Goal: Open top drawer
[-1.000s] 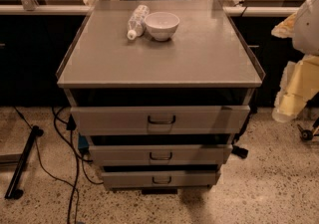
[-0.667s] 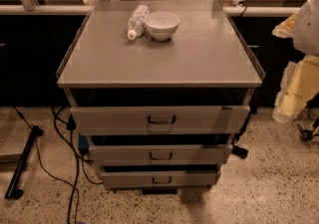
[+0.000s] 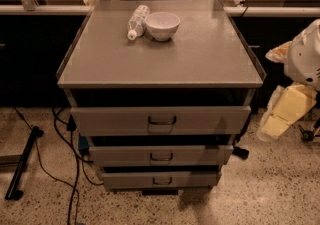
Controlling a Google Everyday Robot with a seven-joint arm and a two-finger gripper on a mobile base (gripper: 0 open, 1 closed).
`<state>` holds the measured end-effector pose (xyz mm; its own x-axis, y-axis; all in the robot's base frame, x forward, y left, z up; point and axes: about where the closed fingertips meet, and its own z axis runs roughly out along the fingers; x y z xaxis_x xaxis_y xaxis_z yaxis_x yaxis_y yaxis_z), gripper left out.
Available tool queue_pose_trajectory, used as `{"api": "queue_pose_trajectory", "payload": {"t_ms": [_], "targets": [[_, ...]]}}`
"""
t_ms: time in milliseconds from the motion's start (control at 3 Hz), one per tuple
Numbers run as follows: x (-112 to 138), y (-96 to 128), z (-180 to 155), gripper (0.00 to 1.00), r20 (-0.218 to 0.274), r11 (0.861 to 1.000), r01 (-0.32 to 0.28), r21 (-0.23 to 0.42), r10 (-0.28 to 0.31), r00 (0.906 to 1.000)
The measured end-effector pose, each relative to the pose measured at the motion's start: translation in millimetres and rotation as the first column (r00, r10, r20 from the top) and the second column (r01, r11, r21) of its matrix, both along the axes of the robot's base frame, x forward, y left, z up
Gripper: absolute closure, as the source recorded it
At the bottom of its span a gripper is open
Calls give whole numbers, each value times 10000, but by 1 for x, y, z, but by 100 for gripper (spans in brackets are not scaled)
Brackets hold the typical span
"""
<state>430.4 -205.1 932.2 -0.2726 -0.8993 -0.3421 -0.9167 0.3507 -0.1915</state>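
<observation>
Currently, wide grey metal top drawer (image 3: 210, 119) at centre, looks shut; small dark loop handle (image 3: 162, 120) untouched. Cream-yellow gripper (image 3: 286, 113) at 3 o'clock, well apart, holding nothing visible; openness: cannot tell. Whole pull left.

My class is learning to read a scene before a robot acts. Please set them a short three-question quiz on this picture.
1. True or false: the bottle lies beside the bowl on the cabinet.
2. Where is the gripper? A) on a drawer handle; B) at the picture's right, beside the cabinet, touching no drawer; C) inside the bowl.
3. Counting the top drawer, how many drawers show?

Key: 1 true; 2 B; 3 three.
</observation>
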Motion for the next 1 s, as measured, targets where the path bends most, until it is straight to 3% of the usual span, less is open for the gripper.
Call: {"api": "queue_pose_trajectory", "payload": {"t_ms": [333,667,1000], "targets": [[0,6,-29,0,-133,9960,313,836,-303,9995],[-2,14,-56,0,-292,9811,536,1860,-490,9984],[-2,14,-57,0,-290,9812,532,1855,-486,9984]]}}
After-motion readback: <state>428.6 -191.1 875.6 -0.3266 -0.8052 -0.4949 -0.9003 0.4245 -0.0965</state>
